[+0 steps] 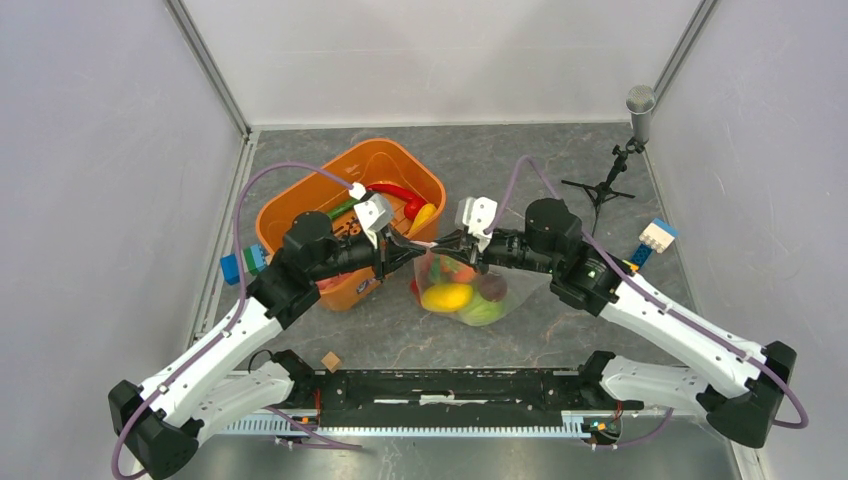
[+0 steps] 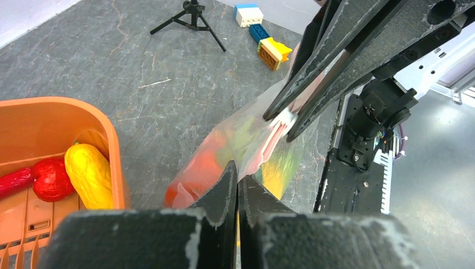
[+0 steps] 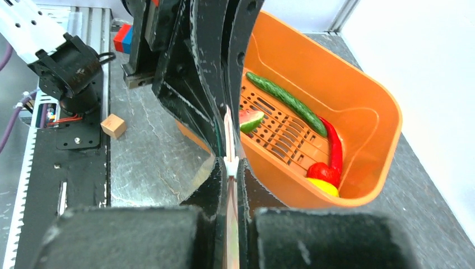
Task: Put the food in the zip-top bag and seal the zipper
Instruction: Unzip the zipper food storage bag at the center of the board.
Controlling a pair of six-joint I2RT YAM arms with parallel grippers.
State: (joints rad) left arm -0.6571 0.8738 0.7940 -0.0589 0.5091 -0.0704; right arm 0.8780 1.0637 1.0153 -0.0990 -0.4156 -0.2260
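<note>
- Zipper [image 1: 428,245] runs left to right between the two arms. The zip-top bag [image 1: 470,290] sags from it toward the arm bases.
- Left gripper [image 1: 408,244] is clenched on the strip. Right gripper [image 1: 447,242] is clamped on it just beside, tips nearly touching.
- Yellow, red and green food [image 1: 447,297] sits inside the bag. A chilli [image 1: 395,190] and other pieces lie in the orange tub [image 1: 320,180].
- Sealing likely means sliding outward along the strip.
- Tub crowds the left arm; tripod [image 1: 600,185] and blocks [image 1: 655,238] stand well apart.
</note>
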